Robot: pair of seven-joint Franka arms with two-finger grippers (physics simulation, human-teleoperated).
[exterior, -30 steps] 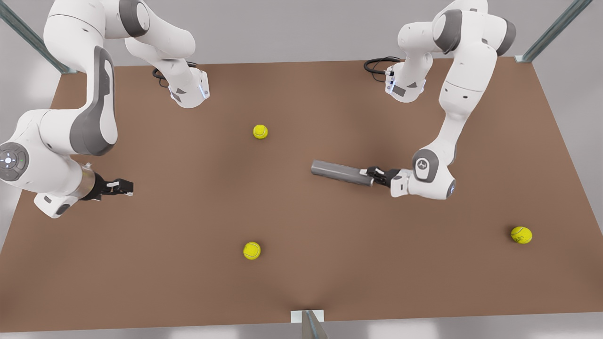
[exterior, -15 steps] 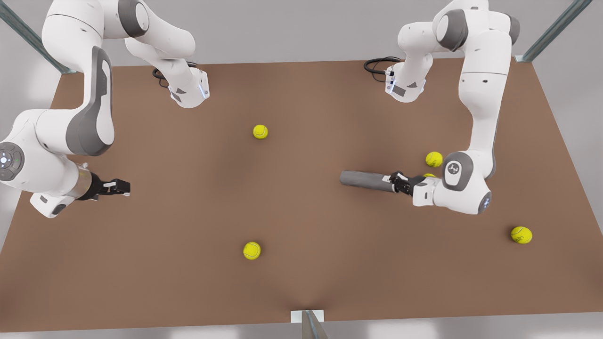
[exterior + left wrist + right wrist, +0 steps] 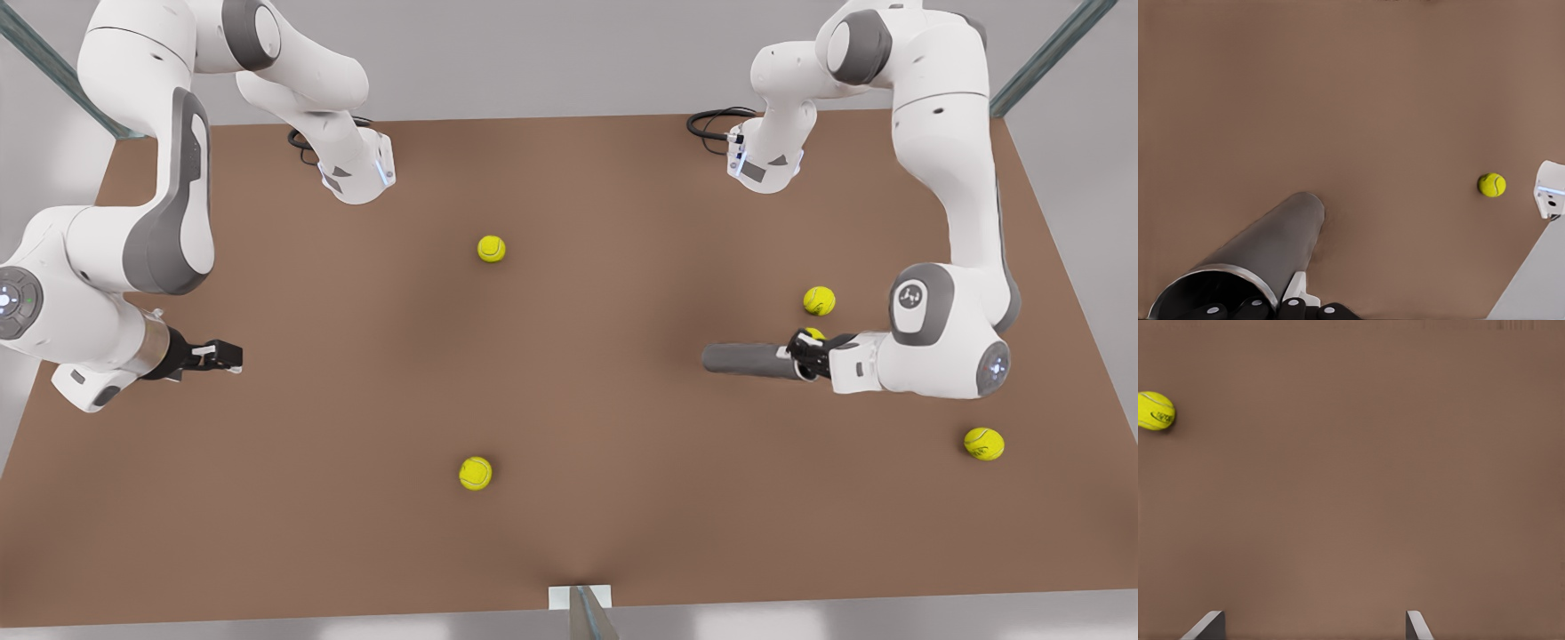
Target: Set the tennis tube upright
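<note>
In the front view, the dark grey cylindrical tennis tube [image 3: 749, 361] lies level over the brown table [image 3: 569, 533] at the right, gripped at its right end by the left gripper [image 3: 805, 355]. Yellow tennis balls [image 3: 819, 300] sit scattered nearby. The right gripper [image 3: 222, 356] waits far left, near the table edge.

In the left wrist view, the left gripper's [image 3: 1268, 310] jaws pinch the tennis tube [image 3: 1265, 250] by its silvery rim; the mouth looks open and hollow. It probably handles as light, stiff and smooth, so a rim pinch may slip; a mid-body hold would steady it.

In the right wrist view, the right gripper's [image 3: 1313, 627] fingers [image 3: 1205, 627] stand wide apart, holding nothing, above bare table.
</note>
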